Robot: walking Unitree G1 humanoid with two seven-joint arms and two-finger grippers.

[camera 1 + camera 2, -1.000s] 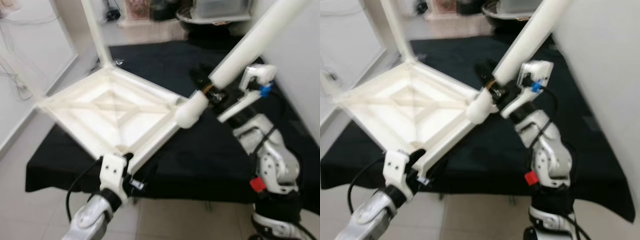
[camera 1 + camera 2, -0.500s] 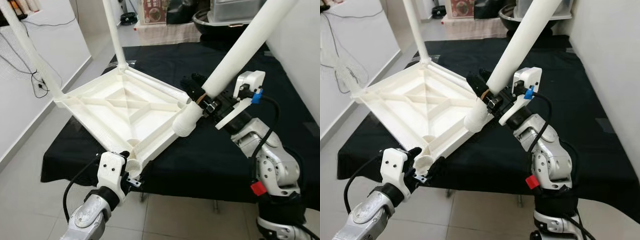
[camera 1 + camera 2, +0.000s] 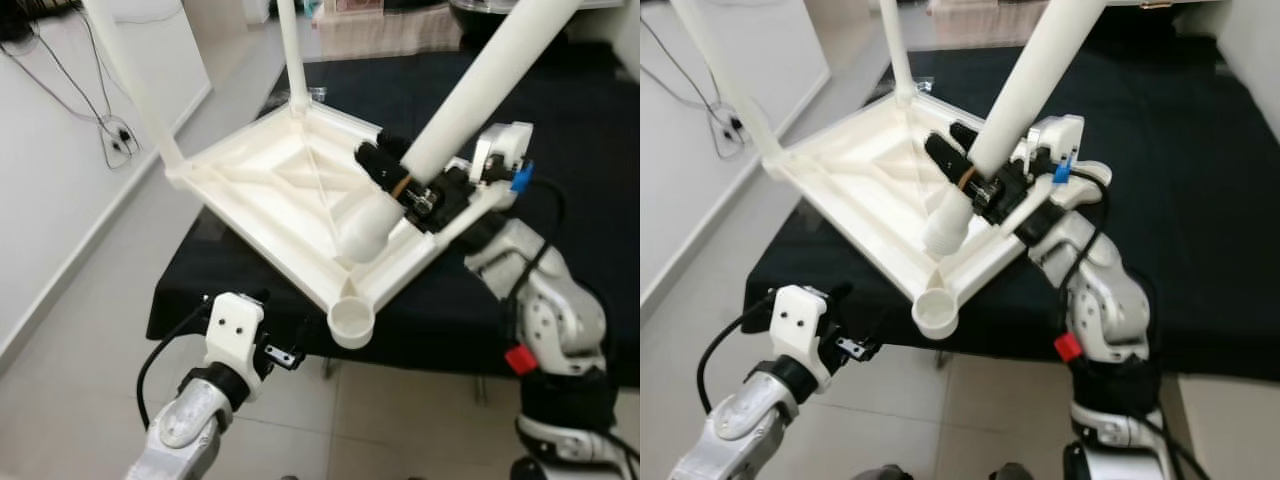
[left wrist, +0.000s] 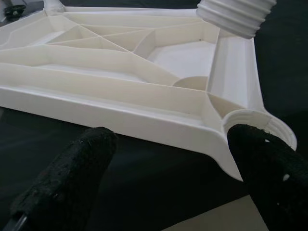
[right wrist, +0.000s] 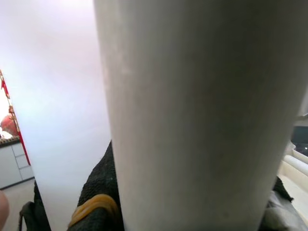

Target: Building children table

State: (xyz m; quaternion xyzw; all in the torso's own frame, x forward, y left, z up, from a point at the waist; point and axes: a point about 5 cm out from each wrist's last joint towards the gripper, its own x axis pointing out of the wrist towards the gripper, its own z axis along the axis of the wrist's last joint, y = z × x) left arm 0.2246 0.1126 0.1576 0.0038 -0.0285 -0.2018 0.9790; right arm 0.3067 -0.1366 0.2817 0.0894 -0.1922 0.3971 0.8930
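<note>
— Why do we have the white tabletop (image 3: 290, 190) lying upside down on the black-covered bench (image 3: 560, 110)?

— So its ribbed underside and corner sockets face up. Two legs already stand in the far corners, the left rear leg (image 3: 130, 80) and the back leg (image 3: 293, 55). The near corner juts past the bench edge toward us, and its empty socket (image 3: 351, 322) sits open there (that, we judge, is where a leg goes next).

— And the loose leg (image 3: 470, 95)?

— Our right gripper (image 3: 400, 180) is clenched around it low on the shaft, slanting it so the threaded end (image 4: 236, 17) hangs over the tray just inside that near corner, above the socket region but not in it. We hold it near the bottom, we think, to steer the tip.

— Our left gripper (image 4: 178, 178)?

— Fingers spread wide, gripping nothing, below and in front of the near rim, apart from the plastic; probably ready to steady the tabletop.

— What can't we see?

— All three legs run out of frame at the top. The right wrist view is swamped by the leg shaft, so the contact of the fingers (image 3: 945, 158) is hard to judge. Whether the fourth corner, behind our right arm, holds anything, we cannot tell.
</note>
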